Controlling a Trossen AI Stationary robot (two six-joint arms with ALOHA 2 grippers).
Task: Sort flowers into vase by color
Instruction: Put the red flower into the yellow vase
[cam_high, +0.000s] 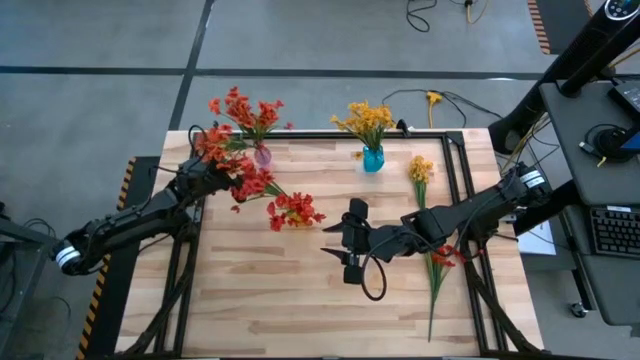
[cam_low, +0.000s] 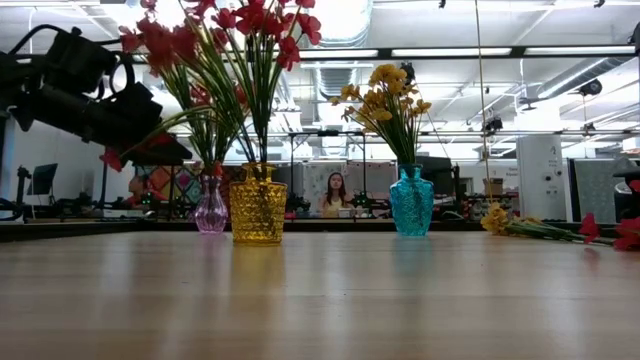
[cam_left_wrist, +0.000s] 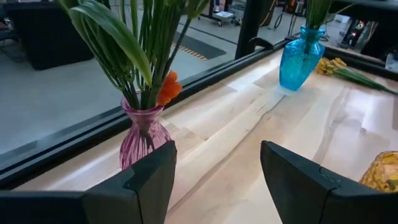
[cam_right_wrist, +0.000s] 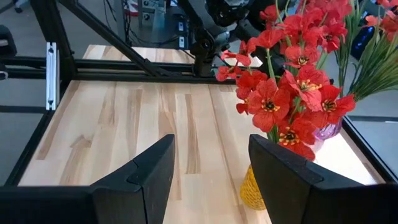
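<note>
Three vases stand near the table's far edge: a pink vase (cam_high: 262, 155) and a yellow vase (cam_low: 258, 208) hold upright red flowers (cam_high: 245, 112), and a blue vase (cam_high: 373, 159) holds yellow flowers (cam_high: 367, 120). Two loose sprigs, one yellow (cam_high: 421, 168), one red (cam_high: 444, 255), lie flat at the right, stems running near to far. The left gripper (cam_left_wrist: 214, 180) hovers open by the pink vase; the right gripper (cam_right_wrist: 208, 177) is open and empty mid-table.

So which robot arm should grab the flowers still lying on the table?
Probably the right. The loose flowers lie on the table's right side, under the right arm, with the open right gripper empty nearby. The open left gripper is far off, by the pink vase.
</note>
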